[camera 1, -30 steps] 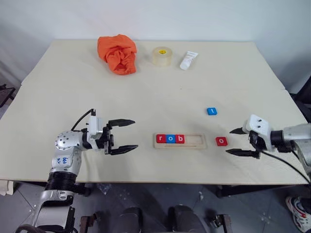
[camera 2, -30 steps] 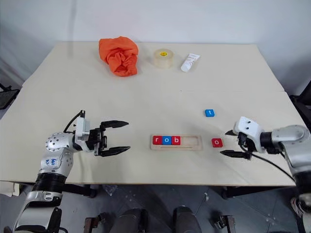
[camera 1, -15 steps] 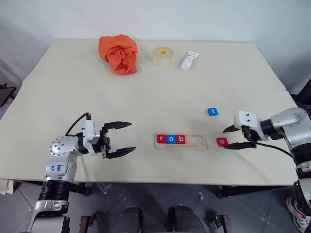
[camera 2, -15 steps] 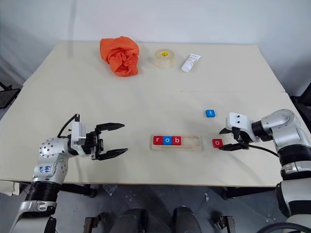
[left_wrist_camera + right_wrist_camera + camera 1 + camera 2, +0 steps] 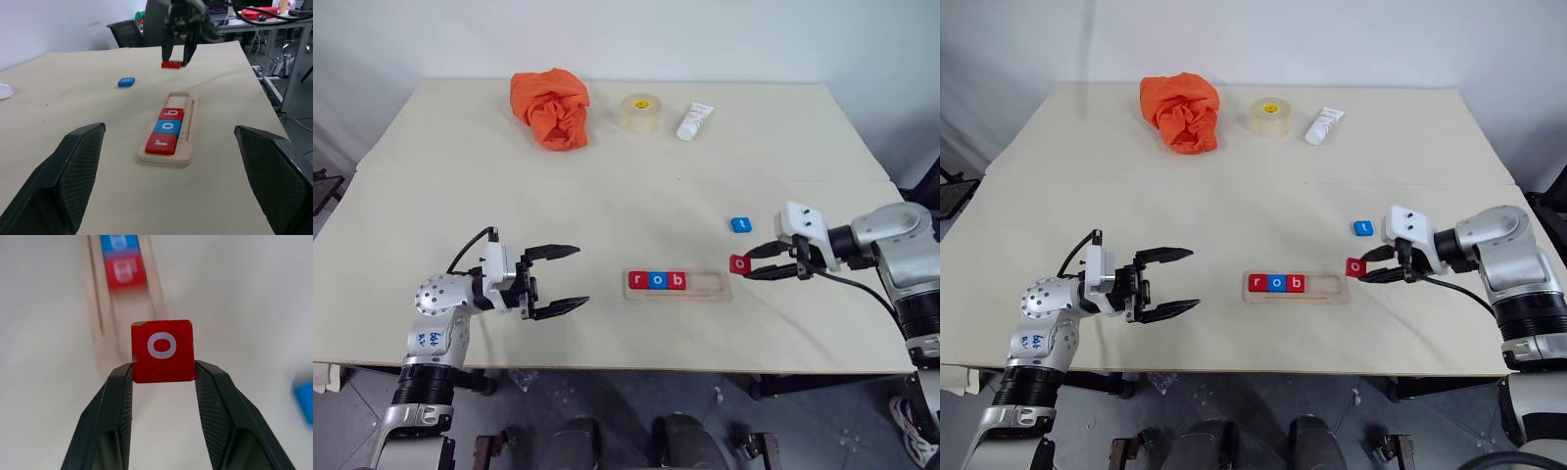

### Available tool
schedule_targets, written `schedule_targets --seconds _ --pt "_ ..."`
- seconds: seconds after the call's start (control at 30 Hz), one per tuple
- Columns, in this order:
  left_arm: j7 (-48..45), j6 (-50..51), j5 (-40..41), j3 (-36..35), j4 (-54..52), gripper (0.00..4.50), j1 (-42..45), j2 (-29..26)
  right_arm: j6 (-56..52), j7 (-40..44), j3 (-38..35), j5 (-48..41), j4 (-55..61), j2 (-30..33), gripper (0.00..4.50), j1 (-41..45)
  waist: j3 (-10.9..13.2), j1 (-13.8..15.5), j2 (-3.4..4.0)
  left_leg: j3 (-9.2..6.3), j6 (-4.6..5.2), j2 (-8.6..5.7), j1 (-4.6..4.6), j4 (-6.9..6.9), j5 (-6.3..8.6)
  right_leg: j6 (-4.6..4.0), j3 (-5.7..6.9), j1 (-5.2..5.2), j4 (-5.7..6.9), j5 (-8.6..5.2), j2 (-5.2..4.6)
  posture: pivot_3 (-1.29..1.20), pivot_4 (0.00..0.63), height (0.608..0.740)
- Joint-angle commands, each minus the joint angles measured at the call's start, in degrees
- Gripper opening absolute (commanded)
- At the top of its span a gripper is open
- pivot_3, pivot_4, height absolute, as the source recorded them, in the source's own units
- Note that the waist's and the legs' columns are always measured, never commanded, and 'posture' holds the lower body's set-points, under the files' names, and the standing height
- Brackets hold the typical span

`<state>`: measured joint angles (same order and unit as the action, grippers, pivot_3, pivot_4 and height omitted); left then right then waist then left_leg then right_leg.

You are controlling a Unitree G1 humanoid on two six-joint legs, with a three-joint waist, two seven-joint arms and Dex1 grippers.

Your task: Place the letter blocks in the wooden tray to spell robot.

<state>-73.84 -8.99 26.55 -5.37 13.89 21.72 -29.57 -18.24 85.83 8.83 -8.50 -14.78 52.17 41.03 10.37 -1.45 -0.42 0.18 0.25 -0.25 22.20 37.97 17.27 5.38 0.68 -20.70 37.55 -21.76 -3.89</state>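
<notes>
Right wrist view shows the right gripper [image 5: 163, 377] partly closed, its jaws pinching the red o block [image 5: 163, 351] by two opposite edges, letter facing the camera. From the head views the block hangs clear of the desk [image 5: 607, 186], just off the right end of the tray [image 5: 713, 285]. The tray already holds r [image 5: 637, 280], o [image 5: 657, 280] and b [image 5: 676, 280] side by side at its left end, leaving two free slots on the right. The blue t block [image 5: 741, 224] lies on the desk near the right gripper, apart from the tray. The left gripper [image 5: 555, 280] hovers left of the tray with its jaws wide apart and nothing between them.

The risks from here are judgements. The hold looks shallow, at the fingertips only, so the tile could twist or slip out during the carry. If it comes down tilted, an edge may catch on the tray's rim and the tile would rest half on the lip rather than in the recess. Set too far right, it would take the last slot and leave a gap after b. A jaw brushing b on the way in could shove the placed letters or slide the light tray across the desk.
</notes>
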Motion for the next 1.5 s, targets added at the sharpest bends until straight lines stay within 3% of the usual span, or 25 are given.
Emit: schedule_targets --seconds 0.03,0.27,0.6,1.17,1.47,1.5 --pt "-0.57 -1.38 -0.02 -0.02 1.06 4.5 1.61 0.36 -8.05 0.56 1.07 -2.43 10.72 0.67 1.45 -1.35 0.0 0.05 0.0 -0.03 0.0 0.0 0.01 0.0 0.01 0.0 0.02 0.01 -0.02 0.0 0.0 0.0 0.15 0.74" --pt "-0.92 -2.39 -0.36 0.37 2.49 4.5 2.62 0.87 -11.9 -3.35 6.63 0.18 15.59 -1.75 1.45 -2.07 0.0 0.01 0.0 -0.07 0.0 -0.03 0.1 -0.01 0.03 0.0 0.08 -0.02 -0.09 0.0 -0.04 0.0 0.15 0.74" --pt "-0.06 -2.09 0.02 -0.44 0.77 4.5 1.07 -0.03 -4.64 -7.2 9.21 5.0 5.03 -6.56 1.45 2.5 0.0 -0.14 0.0 -0.06 -0.01 -0.03 0.11 0.0 0.03 0.0 0.09 -0.06 -0.04 0.0 -0.04 0.0 0.15 0.74" --pt "1.53 -2.02 0.2 -0.69 -0.41 4.5 -0.02 -0.27 0.12 -4.84 11.02 7.93 0.77 -8.04 1.45 3.91 0.0 -0.1 0.0 -0.09 0.0 -0.03 0.11 0.01 0.03 0.0 0.16 -0.05 -0.03 0.0 -0.04 0.0 0.15 0.74" --pt "1.72 -2.16 0.2 -0.89 -0.24 4.5 -0.02 -0.41 -0.78 -4.68 9.93 7.46 1.99 -9.29 4.42 4.49 0.0 -0.13 0.0 -0.09 -0.01 -0.03 0.11 0.02 0.02 0.0 0.17 -0.07 0.01 0.0 -0.04 0.0 0.15 0.74" --pt "1.73 -2.17 0.2 -0.9 -0.22 4.5 0.01 -0.42 -1.03 -4.69 9.79 7.36 2.25 -9.3 4.49 4.49 0.0 -0.12 0.0 -0.09 -0.01 -0.03 0.11 0.02 0.02 0.0 0.17 -0.06 0.0 0.0 -0.04 0.0 0.15 0.74"
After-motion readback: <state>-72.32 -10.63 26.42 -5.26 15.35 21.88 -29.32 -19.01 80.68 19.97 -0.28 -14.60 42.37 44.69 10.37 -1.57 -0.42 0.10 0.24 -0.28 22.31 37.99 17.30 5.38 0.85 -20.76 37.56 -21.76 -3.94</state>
